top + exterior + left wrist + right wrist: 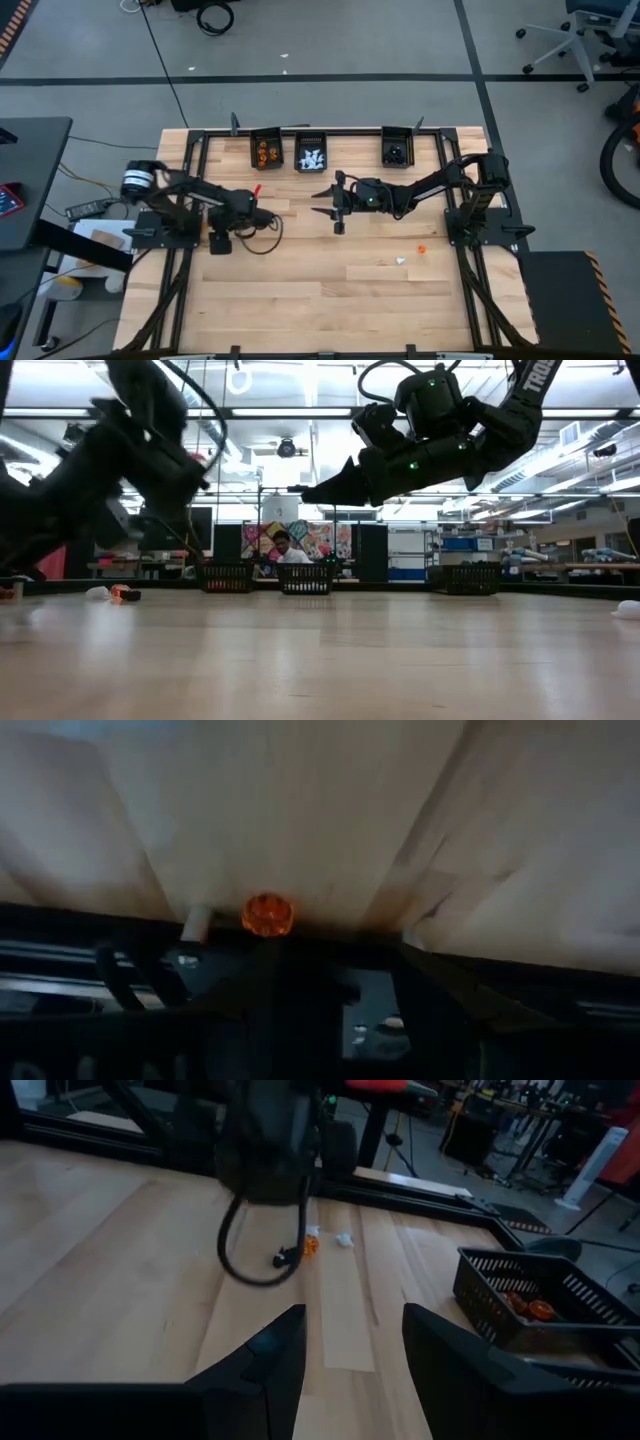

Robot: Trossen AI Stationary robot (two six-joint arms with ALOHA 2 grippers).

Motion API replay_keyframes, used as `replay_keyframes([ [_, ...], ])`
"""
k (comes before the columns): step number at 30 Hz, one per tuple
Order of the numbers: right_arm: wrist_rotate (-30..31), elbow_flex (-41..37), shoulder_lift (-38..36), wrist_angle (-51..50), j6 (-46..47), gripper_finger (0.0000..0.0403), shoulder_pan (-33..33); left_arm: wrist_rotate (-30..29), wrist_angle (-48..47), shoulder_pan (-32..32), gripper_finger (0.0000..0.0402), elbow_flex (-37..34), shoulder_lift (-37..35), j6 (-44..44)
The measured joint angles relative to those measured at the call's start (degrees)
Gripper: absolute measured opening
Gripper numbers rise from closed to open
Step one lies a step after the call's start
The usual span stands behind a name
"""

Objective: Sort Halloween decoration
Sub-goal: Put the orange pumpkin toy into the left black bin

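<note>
Three black bins stand at the table's far edge: one [264,150] holds orange trinkets, one [311,157] white ones, one [397,152] black ones. An orange pumpkin trinket [267,914] and a white piece [196,923] lie on the wood just beyond my left gripper [335,948], which tips down over them at the table's left [266,214], open and holding nothing. My right gripper [350,1320] hangs open and empty above the table's middle [318,203], pointing at the left arm. Another orange trinket [421,247] and a white one [401,260] lie loose toward the right.
The left arm's looping black cable [245,1250] hangs close over the trinkets [310,1245] beneath it. A dark frame rail [200,180] borders the table's left side. Bare wood stretches along the near half [320,300]. A person [285,550] sits far behind the table.
</note>
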Motion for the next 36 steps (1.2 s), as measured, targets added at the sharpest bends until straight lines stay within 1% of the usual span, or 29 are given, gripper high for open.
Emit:
replay_keyframes([
  [4,0.0,0.0,0.0,0.0,-0.2,0.0171,0.0,-0.3,-0.2,0.8,0.0172,0.0,6.5,4.4],
  [8,0.0,0.0,0.0,-0.1,-0.3,0.0171,0.0,-2.1,0.0,-0.3,0.0172,-0.1,12.3,4.4],
  [11,-0.5,0.0,0.0,-0.1,-0.5,0.0171,-0.2,-4.3,0.2,-1.9,0.0172,-0.1,14.6,3.7],
  [15,-1.4,0.0,0.0,-0.1,-0.3,0.0171,-0.4,-6.0,0.3,-4.0,0.0172,-0.1,15.3,2.9],
  [21,-1.6,0.0,0.0,0.0,0.4,0.0171,-0.4,-6.0,4.2,-6.0,0.0172,-1.1,15.3,2.9],
  [26,-2.5,0.0,0.0,0.2,1.8,0.0171,-0.4,-6.4,4.5,-5.9,0.0172,-1.6,15.3,2.1],
  [29,-2.5,0.0,0.0,0.2,2.4,0.0171,-0.4,-6.8,4.3,-4.8,0.0172,-1.6,15.7,1.9],
  [31,-2.8,0.0,0.0,0.2,2.9,0.0171,-0.4,-8.3,4.2,-3.8,0.0172,-1.6,16.1,1.2],
  [34,-3.6,0.0,0.0,0.2,3.3,0.0171,-0.4,-13.6,3.8,-2.2,0.0172,-1.7,16.8,-0.8],
  [36,-3.9,0.0,0.0,0.2,3.5,0.0171,-0.3,-16.2,3.7,-1.3,0.0172,-1.7,16.9,-2.0],
])
